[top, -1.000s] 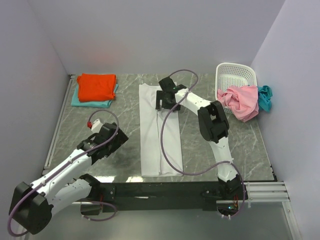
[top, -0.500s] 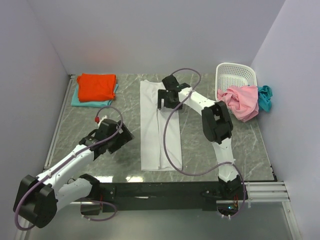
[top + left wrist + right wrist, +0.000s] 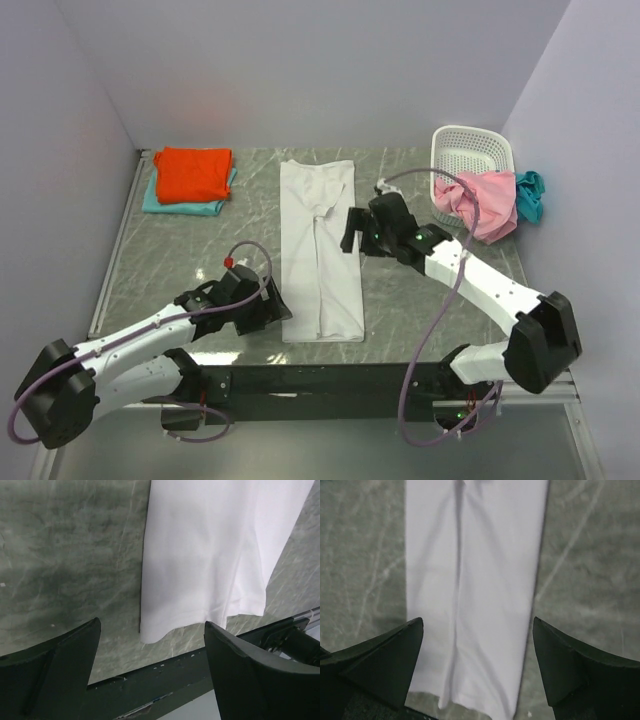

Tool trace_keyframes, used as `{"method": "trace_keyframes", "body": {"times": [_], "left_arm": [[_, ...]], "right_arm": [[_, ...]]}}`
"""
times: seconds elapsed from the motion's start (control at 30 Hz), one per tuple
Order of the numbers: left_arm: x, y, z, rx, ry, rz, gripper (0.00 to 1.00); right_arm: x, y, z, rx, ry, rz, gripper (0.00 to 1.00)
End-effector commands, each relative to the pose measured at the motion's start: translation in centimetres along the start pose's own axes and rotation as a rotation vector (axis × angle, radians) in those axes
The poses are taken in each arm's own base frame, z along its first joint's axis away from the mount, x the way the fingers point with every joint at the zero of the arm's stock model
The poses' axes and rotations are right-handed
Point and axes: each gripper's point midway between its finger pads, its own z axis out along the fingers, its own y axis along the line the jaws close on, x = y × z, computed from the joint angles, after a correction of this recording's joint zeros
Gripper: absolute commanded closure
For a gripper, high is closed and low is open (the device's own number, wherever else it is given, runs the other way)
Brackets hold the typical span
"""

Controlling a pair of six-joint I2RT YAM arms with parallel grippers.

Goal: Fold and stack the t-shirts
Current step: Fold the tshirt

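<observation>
A large white t-shirt, folded into a long narrow strip, lies down the middle of the table. My left gripper hovers open at its near left corner; in the left wrist view the white t-shirt ends just ahead of the empty left gripper. My right gripper stands open over the strip's right edge at mid-length. The right wrist view shows the white t-shirt beneath the spread right gripper. An orange-red t-shirt sits folded on a pale aqua t-shirt at the back left.
A white perforated basket stands at the back right with a pink t-shirt and a teal-blue t-shirt spilling over its side. A black rail runs along the table's near edge, just under the left fingers.
My right gripper has drawn back from the white shirt's far end to its mid-length right edge. My left gripper has swung right and nearer, reaching the shirt's near left corner.
</observation>
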Motion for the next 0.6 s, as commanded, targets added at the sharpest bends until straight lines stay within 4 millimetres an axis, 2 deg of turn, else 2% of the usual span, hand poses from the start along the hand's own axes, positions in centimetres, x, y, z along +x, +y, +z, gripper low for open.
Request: {"method": "trace_keyframes", "body": {"times": [0.0,0.1,0.13,0.2,0.33,0.4,0.57], "left_arm": [[1.3,-0.1,0.8,0.020,0.033,-0.022,0.11],[3.0,-0.4,1.3,0.039,0.098,-0.010,0.24],[3.1,-0.5,1.4,0.036,0.100,-0.006,0.31],[3.8,-0.7,1.7,0.032,0.124,0.013,0.38],[4.3,-0.2,1.9,-0.007,0.141,0.024,0.59],[3.9,0.3,2.1,-0.038,0.115,0.017,0.62],[3.9,-0.4,2.4,-0.021,0.120,0.023,0.66]], "right_arm": [[2.4,-1.2,-0.4,-0.017,-0.007,0.089,0.04],[5.8,-2.5,-0.8,-0.018,0.059,0.115,0.04],[6.3,-2.6,-1.1,-0.025,0.070,0.119,0.05],[8.1,-4.0,-1.1,0.018,0.107,0.117,0.05],[10.4,-6.1,-1.4,0.078,0.147,0.102,0.05],[11.2,-6.2,-1.4,0.069,0.169,0.102,0.05],[13.4,-6.0,-1.8,0.019,0.234,0.104,0.05]]}}
